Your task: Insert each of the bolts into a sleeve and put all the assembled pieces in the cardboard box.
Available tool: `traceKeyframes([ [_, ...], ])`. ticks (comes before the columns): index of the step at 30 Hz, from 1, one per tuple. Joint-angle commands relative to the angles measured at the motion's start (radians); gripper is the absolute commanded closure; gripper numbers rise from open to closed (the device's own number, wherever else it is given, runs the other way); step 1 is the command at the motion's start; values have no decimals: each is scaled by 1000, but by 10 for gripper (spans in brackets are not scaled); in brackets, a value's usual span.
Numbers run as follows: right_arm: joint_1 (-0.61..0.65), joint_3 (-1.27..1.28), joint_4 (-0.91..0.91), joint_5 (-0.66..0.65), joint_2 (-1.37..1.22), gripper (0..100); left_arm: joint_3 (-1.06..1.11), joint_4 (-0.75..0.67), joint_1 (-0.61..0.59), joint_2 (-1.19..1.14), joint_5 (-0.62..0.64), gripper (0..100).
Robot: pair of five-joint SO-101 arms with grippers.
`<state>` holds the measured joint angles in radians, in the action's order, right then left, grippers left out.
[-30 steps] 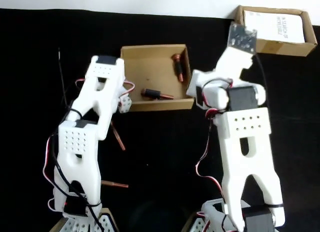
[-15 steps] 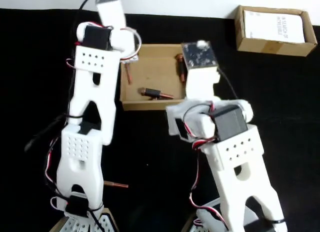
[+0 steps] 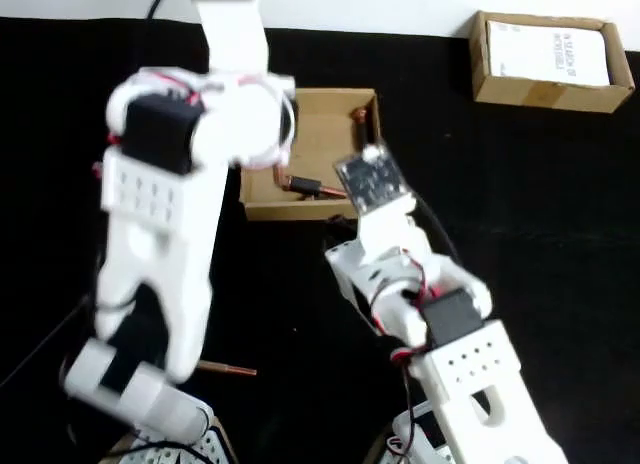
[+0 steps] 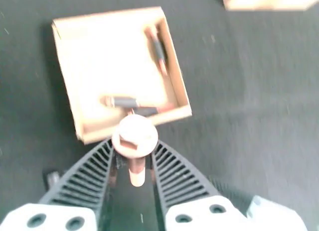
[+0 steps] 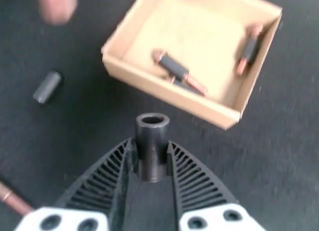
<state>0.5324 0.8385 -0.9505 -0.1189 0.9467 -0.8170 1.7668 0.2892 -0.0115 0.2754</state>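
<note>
A loose bolt (image 3: 228,368) lay on the black surface (image 3: 560,234) near the left arm's base. The left fingers (image 4: 89,176) were closed on a bolt (image 4: 134,141). It was clamped by its shank, with its head past the fingertips, over the near wall of the cardboard box (image 4: 99,57).

The box held three assembled pieces. One (image 4: 158,49) lay along a side wall. The other (image 4: 124,101) two lay together close to the near wall.

The right fingers (image 5: 194,186) were closed on a black sleeve (image 5: 152,146). It stood upright between them with its open bore facing the wrist camera, just outside the box. A loose sleeve (image 5: 47,86) lay on its side on the surface outside the box, near one corner.

A second box (image 3: 480,59), holding white printed paper, sat at the far right of the surface.
</note>
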Motion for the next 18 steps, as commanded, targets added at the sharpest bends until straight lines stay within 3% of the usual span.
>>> traceKeyframes([
  [1, 27, 150, 189, -14, 145, 992, 242, -46, 28, 228, 2, 992],
  [9, 122, 461, 478, -11, 426, 992, 607, -281, 28, 433, 2, 992],
  [18, 130, 585, 498, -11, 584, 992, 966, -655, 159, 670, 2, 992],
])
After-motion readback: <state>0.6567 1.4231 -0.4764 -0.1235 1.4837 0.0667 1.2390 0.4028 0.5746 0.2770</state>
